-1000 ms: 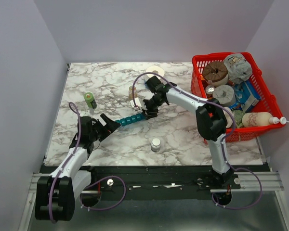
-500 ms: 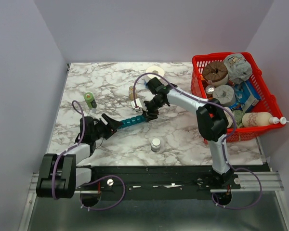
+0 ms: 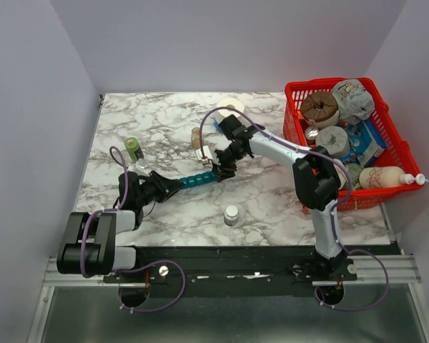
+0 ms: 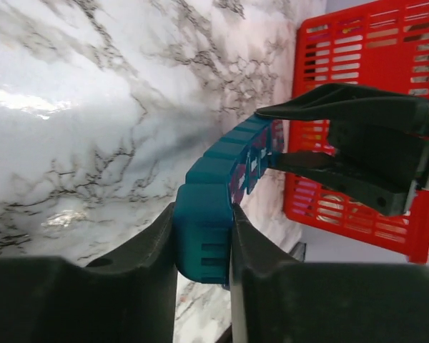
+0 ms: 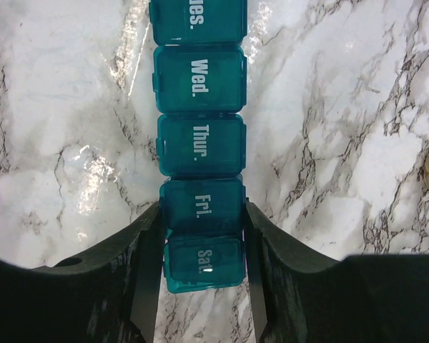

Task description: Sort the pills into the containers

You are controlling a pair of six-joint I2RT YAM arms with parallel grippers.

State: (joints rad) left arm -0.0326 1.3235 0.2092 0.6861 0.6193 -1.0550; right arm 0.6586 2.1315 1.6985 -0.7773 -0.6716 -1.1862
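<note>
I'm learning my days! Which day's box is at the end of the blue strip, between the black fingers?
The Sat. box, the last one, sits inside the right gripper; Fri., Thur. and Wed. follow up the strip.

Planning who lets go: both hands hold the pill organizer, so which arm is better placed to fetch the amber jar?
Probably the right. The right hand grips the pill organizer at its Fri/Sat end, close to the amber jar; the left hand clamps the opposite end, farther from it.
</note>
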